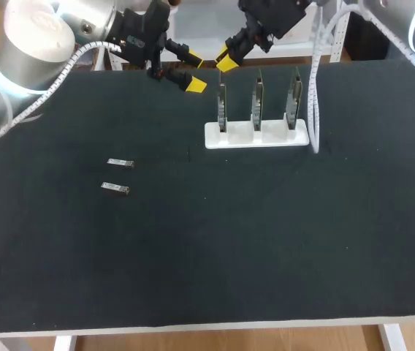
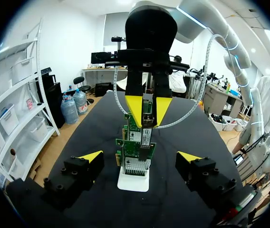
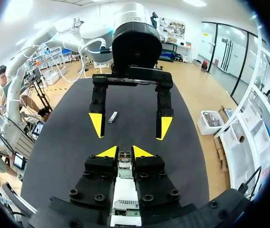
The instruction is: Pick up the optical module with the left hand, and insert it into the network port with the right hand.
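Observation:
My right gripper point(image 1: 226, 60) hangs over the leftmost of three green network cards point(image 1: 222, 108) on the white stand point(image 1: 215, 137). It is shut on a small silver optical module point(image 2: 147, 137), which points down at that card's top edge point(image 2: 135, 135). In the right wrist view the module point(image 3: 124, 160) sits between the two yellow tips. My left gripper point(image 1: 194, 73) stands open just left of the stand, facing the right gripper, with nothing between its fingers point(image 2: 90, 156). Two more optical modules point(image 1: 120, 162) point(image 1: 115, 189) lie on the black table at the left.
The other two cards point(image 1: 256, 102) point(image 1: 293, 102) stand upright on the same white stand. A white cable point(image 1: 313, 110) hangs from my right arm beside the stand's right end. The black mat point(image 1: 229, 248) stretches to the front edge.

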Robot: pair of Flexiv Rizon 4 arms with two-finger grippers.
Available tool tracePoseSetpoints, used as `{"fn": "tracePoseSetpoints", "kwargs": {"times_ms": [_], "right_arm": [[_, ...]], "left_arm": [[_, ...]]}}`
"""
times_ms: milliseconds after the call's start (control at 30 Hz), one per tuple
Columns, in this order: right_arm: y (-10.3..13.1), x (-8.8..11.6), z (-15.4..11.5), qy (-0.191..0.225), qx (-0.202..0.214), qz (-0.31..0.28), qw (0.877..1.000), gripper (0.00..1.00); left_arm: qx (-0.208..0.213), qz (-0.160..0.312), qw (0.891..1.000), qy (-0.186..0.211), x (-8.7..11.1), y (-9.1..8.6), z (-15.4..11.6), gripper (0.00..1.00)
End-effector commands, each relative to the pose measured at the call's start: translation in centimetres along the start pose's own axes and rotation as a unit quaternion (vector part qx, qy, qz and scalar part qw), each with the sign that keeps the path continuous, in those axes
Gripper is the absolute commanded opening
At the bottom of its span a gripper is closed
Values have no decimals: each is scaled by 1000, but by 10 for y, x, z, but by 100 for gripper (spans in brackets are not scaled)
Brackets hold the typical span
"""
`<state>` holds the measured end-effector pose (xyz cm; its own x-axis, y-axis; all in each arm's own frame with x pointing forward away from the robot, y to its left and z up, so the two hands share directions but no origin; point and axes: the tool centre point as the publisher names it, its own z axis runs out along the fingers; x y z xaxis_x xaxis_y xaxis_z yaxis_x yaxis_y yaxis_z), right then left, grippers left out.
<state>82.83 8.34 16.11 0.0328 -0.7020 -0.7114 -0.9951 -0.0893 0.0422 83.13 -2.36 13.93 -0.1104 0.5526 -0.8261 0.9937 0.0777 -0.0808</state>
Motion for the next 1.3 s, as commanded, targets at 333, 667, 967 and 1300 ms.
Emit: {"fn": "tracePoseSetpoints", "kwargs": {"times_ms": [333,667,967,1300], "right_arm": [[-6,0,1,-1,-232,-1,973,100],[-7,-1,0,-2,-222,7,975,100],[-8,-3,-9,-11,-208,11,978,100],[-6,4,-21,-66,-201,27,977,100]], "left_arm": [[1,0,1000,1,0,1,0,100],[1,0,1000,1,0,1,0,100],[1,0,1000,1,0,1,0,100],[1,0,1000,1,0,1,0,100]]}}
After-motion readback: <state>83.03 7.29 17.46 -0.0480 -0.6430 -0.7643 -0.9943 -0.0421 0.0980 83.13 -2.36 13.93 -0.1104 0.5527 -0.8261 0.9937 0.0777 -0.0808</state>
